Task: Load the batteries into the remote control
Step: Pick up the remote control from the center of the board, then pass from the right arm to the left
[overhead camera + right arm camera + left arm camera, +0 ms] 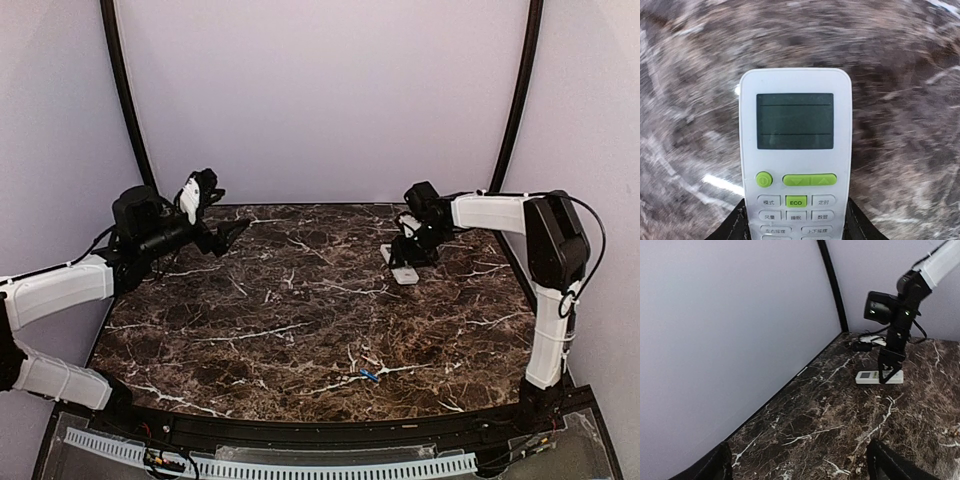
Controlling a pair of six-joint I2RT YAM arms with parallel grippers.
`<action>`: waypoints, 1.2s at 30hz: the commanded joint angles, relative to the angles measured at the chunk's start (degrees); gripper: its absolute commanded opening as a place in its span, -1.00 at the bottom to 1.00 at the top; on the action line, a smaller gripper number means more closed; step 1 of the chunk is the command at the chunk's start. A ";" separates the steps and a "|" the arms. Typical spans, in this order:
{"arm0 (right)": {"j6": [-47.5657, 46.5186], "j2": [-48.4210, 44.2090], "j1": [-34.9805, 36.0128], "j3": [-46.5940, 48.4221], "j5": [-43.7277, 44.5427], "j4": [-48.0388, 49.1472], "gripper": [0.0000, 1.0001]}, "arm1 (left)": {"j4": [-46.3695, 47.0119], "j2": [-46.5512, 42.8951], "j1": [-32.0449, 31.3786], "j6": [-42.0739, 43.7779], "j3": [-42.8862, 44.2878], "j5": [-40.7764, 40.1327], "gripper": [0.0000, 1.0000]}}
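The remote control (795, 155) is white and lies face up, its grey display and green buttons showing. My right gripper (795, 222) is shut on its lower sides, the black fingers (732, 227) pressed against both edges. From above, the right gripper (412, 255) holds the remote (405, 273) low at the table's back right. It also shows in the left wrist view (867, 376). One small blue battery (368, 376) lies on the marble near the front middle. My left gripper (235, 232) is open and empty, raised at the back left, with both fingertips (887, 462) wide apart.
The dark marble table (300, 310) is ringed by pale walls and two black curved posts (125, 110). The white end of the remote shows just left of the right gripper. A cable tray (270, 465) runs along the near edge.
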 commanded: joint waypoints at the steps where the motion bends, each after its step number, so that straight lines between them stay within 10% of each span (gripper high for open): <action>1: -9.12 -6.04 7.20 -1.20 -18.54 -1.80 -0.62 | -13.69 -1.63 -8.87 25.86 -1.24 7.74 0.84; 7: -11.76 -6.92 19.13 2.00 -28.09 -5.49 -0.66 | -22.51 -1.30 -24.04 47.01 -4.36 -6.44 0.76; 14: -11.55 -5.81 27.63 6.02 -33.33 -5.57 -0.67 | -26.67 -1.92 -28.61 48.82 -4.48 -10.08 0.67; 36: -15.25 -5.53 30.69 8.78 -36.25 -7.62 -0.73 | -22.93 -0.52 -32.22 46.38 -2.78 -13.17 -0.81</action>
